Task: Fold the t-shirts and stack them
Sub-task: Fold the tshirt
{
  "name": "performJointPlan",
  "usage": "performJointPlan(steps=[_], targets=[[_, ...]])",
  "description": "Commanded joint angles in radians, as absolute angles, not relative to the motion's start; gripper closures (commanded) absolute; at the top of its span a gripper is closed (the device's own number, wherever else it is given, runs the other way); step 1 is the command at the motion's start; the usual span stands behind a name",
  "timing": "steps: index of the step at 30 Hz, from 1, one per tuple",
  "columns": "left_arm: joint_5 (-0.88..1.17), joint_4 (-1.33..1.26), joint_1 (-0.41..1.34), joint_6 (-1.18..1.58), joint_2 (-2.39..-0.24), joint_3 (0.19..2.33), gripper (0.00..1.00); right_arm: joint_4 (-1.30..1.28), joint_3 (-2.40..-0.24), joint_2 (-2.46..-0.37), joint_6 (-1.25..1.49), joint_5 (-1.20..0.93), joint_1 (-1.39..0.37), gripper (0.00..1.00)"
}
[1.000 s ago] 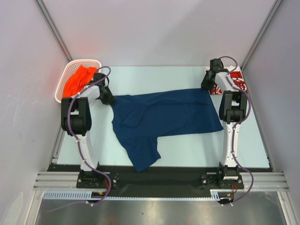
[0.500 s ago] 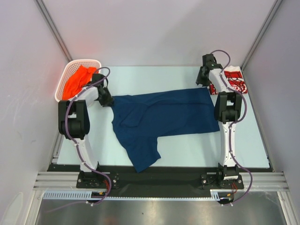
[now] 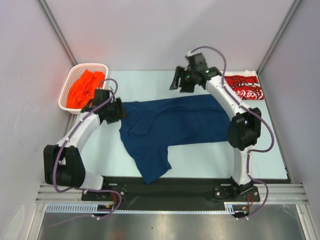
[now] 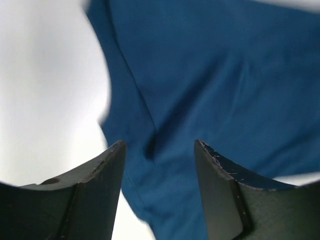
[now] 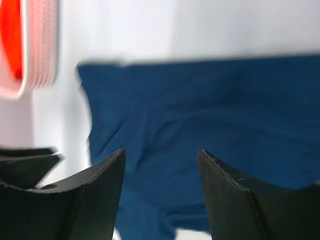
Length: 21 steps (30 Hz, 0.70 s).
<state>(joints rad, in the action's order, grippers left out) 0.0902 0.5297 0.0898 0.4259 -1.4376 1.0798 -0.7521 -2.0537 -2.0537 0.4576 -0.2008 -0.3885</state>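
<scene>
Over the navy t-shirt (image 3: 170, 122), at its left edge, the left claw (image 3: 118, 111) gapes empty; the right claw (image 3: 176, 83) hangs open and empty just past its far edge. That shirt lies rumpled across the tabletop (image 3: 210, 155), and the orange t-shirt (image 3: 82, 89) sits in the basket (image 3: 102, 66).

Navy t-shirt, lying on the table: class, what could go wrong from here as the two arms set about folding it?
1. The navy t-shirt lies creased near the open left fingers; a pinch there may catch two layers.
2. Its near flap reaches the black strip at the near edge and could drag off.
3. The right arm arches close to the red t-shirt and might disturb it.
</scene>
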Motion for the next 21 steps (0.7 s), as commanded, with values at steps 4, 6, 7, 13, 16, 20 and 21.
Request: performJointPlan(steps=[4, 6, 7, 13, 16, 20, 21], targets=[[0.265, 0.476, 0.123, 0.465, -1.37, 0.887, 0.36, -0.569, -1.764, -1.999, 0.618, -0.465, -0.523, 0.35], [0.268, 0.468, 0.126, 0.466, -1.394, 0.871, 0.37, -0.554, -1.72, -1.985, 0.629, -0.48, -0.537, 0.36], [0.25, 0.465, 0.13, 0.468, -1.4, 0.868, 0.37, -0.545, -1.709, -1.979, 0.63, -0.485, -0.548, 0.36], [0.296, 0.338, 0.132, 0.465, -1.472, 0.842, 0.39, -0.497, -1.591, -1.922, 0.655, -0.471, -0.572, 0.37], [0.316, 0.336, 0.135, 0.48, -1.526, 0.87, 0.46, -0.503, -1.566, -1.913, 0.655, -0.465, -0.583, 0.37], [0.322, 0.336, 0.141, 0.488, -1.566, 0.885, 0.47, -0.508, -1.565, -1.913, 0.647, -0.456, -0.583, 0.37], [0.33, 0.334, 0.144, 0.486, -1.575, 0.888, 0.48, -0.502, -1.566, -1.916, 0.65, -0.456, -0.583, 0.38]])
